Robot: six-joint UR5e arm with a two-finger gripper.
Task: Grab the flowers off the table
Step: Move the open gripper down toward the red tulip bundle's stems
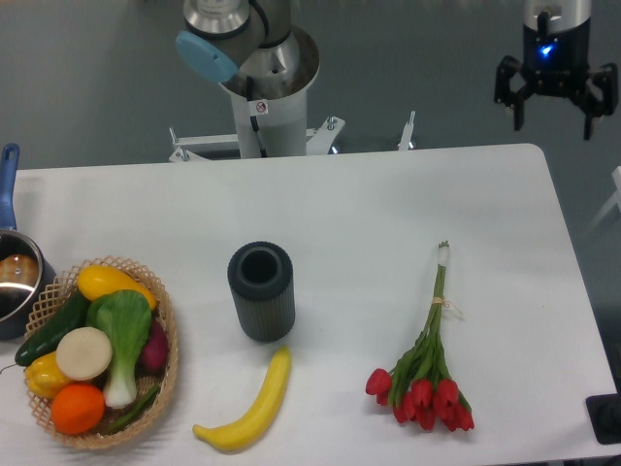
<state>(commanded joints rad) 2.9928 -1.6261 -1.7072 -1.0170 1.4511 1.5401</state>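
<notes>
The flowers (428, 349), a bunch of red tulips with tied green stems, lie on the white table (369, 204) at the front right. Their red heads point toward the front edge and the pale stem ends point away. My gripper (553, 124) hangs high at the back right, beyond the table's far corner and well away from the flowers. Its two dark fingers are spread apart with nothing between them.
A dark ribbed cylindrical vase (261, 290) stands mid-table, with a yellow banana (254, 408) in front of it. A wicker basket (165, 320) of vegetables and fruit sits at the front left, beside a pot (15, 282) with a blue handle. The arm's base (262, 87) rises behind the table.
</notes>
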